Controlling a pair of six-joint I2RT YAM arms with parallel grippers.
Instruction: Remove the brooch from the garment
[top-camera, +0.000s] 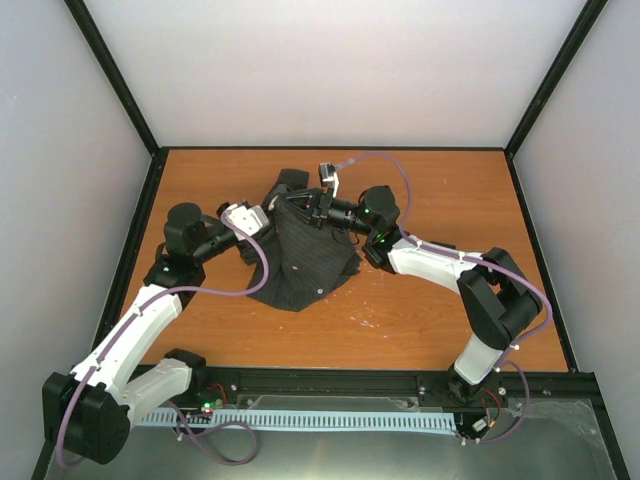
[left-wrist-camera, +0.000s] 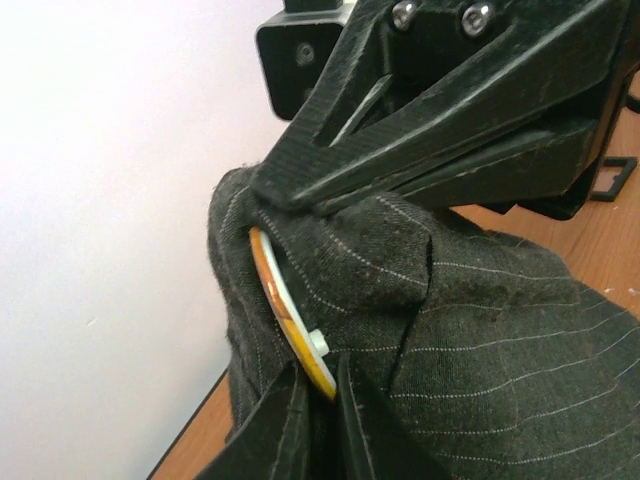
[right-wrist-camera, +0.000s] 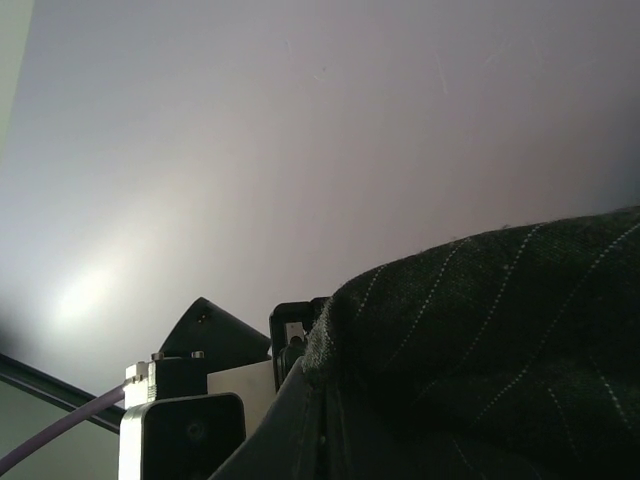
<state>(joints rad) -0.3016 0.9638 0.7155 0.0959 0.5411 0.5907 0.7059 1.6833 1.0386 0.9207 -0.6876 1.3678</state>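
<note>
White walls and black frame posts around an orange-brown table (top-camera: 430, 310). Top view: dark pinstriped garment (top-camera: 305, 265) bunched mid-table, its upper part lifted off the wood. Left claw (top-camera: 268, 213) and right claw (top-camera: 300, 205) meet at that raised part, tips just beside each other. Both arms reach inward from their own sides.

Left wrist view: brooch (left-wrist-camera: 285, 315) seen edge-on, a golden-orange disc with a white rim, tilted, tucked under a fold of the cloth. Left claw's two dark fingers are drawn together on the brooch's lower edge. Right claw comes in from above, jaws pressed together on the fold just over the brooch. Strip of table behind at right.

Right wrist view: mostly pale wall. Pinstriped cloth humps over the lower right and covers most of the right claw's fingers. Left arm's wrist block (right-wrist-camera: 185, 430) and purple cable (right-wrist-camera: 60, 430) at lower left
</note>
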